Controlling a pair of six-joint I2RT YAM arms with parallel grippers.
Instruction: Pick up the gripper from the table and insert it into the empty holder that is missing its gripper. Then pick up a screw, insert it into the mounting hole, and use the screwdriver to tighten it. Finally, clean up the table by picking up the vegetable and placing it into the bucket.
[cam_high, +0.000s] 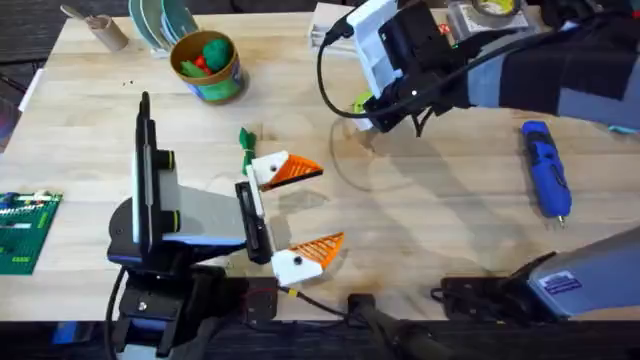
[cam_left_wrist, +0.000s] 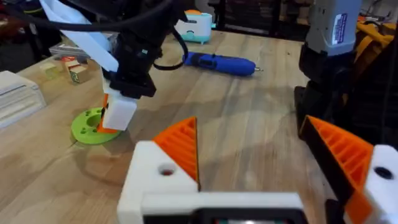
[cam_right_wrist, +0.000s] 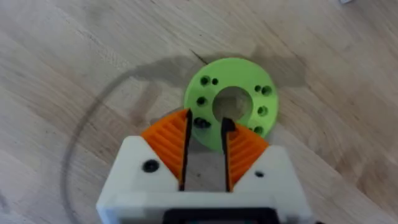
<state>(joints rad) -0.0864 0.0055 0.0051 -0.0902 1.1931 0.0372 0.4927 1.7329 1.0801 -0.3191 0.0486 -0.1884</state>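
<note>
My left gripper (cam_high: 330, 207) (cam_left_wrist: 249, 134) stands wide open low over the table's middle, nothing between its white fingers with orange ribbed pads. The green vegetable (cam_high: 247, 142) lies just beyond its far finger. My right gripper (cam_high: 378, 112) (cam_right_wrist: 206, 127) (cam_left_wrist: 112, 124) reaches across and points down onto a lime-green disc (cam_right_wrist: 237, 71) (cam_left_wrist: 86, 129); its pads stand a narrow gap apart with nothing seen between them. The blue screwdriver (cam_high: 545, 170) (cam_left_wrist: 217, 62) lies at the right. The yellow bucket (cam_high: 208, 68) stands back left with toys inside. A loose gripper, an empty holder and a screw are out of view.
A green studded baseplate (cam_high: 22, 232) sits at the left edge. A tan cardboard tube (cam_high: 100, 30) and stacked plates (cam_high: 158, 22) stand at the back left, boxes (cam_high: 480, 15) at the back right. The right arm's cable (cam_high: 325, 75) loops over the table centre.
</note>
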